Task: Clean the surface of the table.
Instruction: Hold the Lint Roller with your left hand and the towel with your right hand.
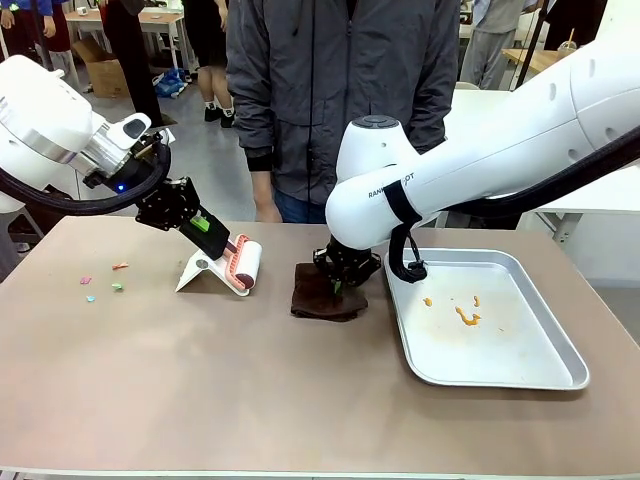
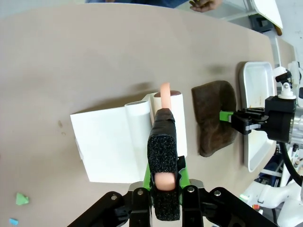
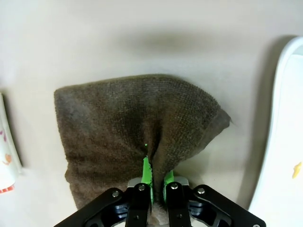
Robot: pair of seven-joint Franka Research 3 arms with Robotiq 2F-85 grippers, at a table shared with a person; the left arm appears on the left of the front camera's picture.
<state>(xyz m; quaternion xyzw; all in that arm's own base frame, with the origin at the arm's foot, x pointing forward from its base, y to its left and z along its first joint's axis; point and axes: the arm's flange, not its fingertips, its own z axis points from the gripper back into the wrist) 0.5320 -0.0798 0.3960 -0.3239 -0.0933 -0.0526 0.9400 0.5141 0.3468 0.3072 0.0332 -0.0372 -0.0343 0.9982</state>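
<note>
**Desk cleanup: both arms loaded, how I'd run the wipe**

The tan desk (image 1: 200, 380) runs the full width of the front view, with a person standing at the far side. The right fingers (image 3: 147, 174) are closed tight on a raised fold of the brown cloth (image 3: 128, 118). The cloth lies on the desk about mid-width, just beside the metal tray (image 1: 510, 350) (which has some orange bits (image 1: 466, 316) in it). The left fingers (image 2: 162, 142) are clamped on the pink handle of a white roller (image 1: 243, 266). It looks like a lint roller to me, and it's propped up on a white folded piece (image 1: 200, 272). A few coloured scraps (image 1: 117, 286) sit well off toward the desk's left end.

My read is that the wipe is the step in hand, and it hasn't got far, since the scraps are untouched. Tips from where I'm sitting:

- The pinch is on a ridge, so most of the cloth trails loose. I'd press low enough that it drags flat instead of bunching up.
- Use slow, straight strokes, starting away from the tray rim so the cloth doesn't snag on it.
- I'd leave the scraps for the roller. It needs to be flat on the desk, because at this tilt only one edge would bite.
- The two arms are near each other, so I'd move one at a time.
</note>
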